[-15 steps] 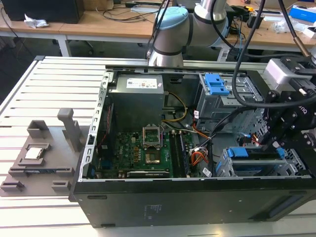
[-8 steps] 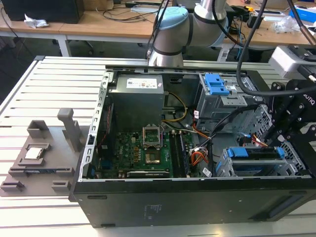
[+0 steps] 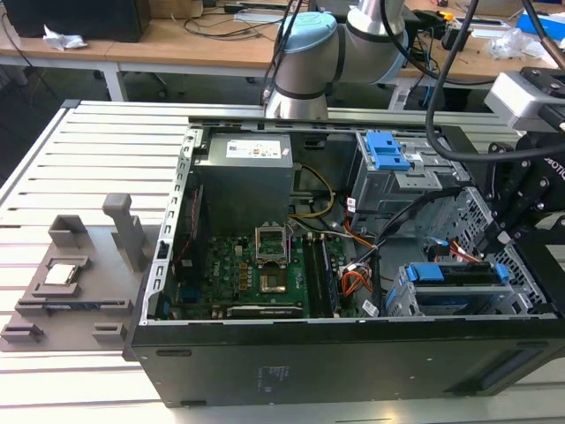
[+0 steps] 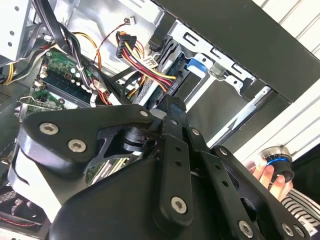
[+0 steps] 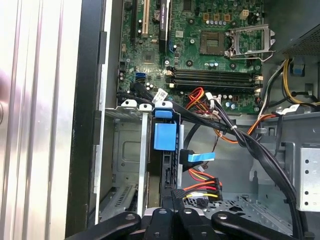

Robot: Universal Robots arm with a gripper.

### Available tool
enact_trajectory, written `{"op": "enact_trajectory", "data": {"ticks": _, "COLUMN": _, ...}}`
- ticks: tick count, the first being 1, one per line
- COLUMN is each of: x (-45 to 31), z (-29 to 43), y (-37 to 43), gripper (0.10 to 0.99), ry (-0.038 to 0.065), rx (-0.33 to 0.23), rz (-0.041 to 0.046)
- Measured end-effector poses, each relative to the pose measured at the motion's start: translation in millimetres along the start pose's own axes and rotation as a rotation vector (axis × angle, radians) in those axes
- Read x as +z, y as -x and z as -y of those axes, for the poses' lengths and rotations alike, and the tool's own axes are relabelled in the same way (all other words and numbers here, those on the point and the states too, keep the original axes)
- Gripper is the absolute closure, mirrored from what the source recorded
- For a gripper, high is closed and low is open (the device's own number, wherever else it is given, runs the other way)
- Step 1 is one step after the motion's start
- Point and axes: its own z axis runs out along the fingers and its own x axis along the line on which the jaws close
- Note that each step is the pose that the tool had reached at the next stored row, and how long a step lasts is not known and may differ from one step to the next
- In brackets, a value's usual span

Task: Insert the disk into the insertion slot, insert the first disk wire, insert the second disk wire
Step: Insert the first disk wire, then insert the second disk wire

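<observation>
The disk [image 3: 459,276], in its blue carrier [image 5: 165,136], sits inside the insertion slot [image 3: 402,300], a low silver cage at the exterior view's right. My gripper [image 3: 492,240] is down at the disk's wire end. In both wrist views its fingertips [image 5: 173,196] [image 4: 171,102] stand close together at the black plug of a red, yellow and black disk wire [image 5: 202,189]. A second wire with a blue strip [image 5: 200,156] ends in a black plug against the disk's end. I cannot tell whether either plug is seated.
A taller grey cage with a blue latch [image 3: 386,150] stands behind the slot. The motherboard [image 3: 256,274] and power supply [image 3: 243,172] are in the case's left half. Loose cables cross the middle. A person's hand [image 4: 262,175] holds a small round device outside the case wall.
</observation>
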Motion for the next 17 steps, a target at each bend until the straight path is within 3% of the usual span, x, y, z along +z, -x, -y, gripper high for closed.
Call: {"op": "enact_trajectory", "data": {"ticks": 17, "x": -3.6, "z": -0.2, "y": 0.1, "gripper": 0.980, "ry": 0.000, "rx": 0.000, "rz": -0.0002}}
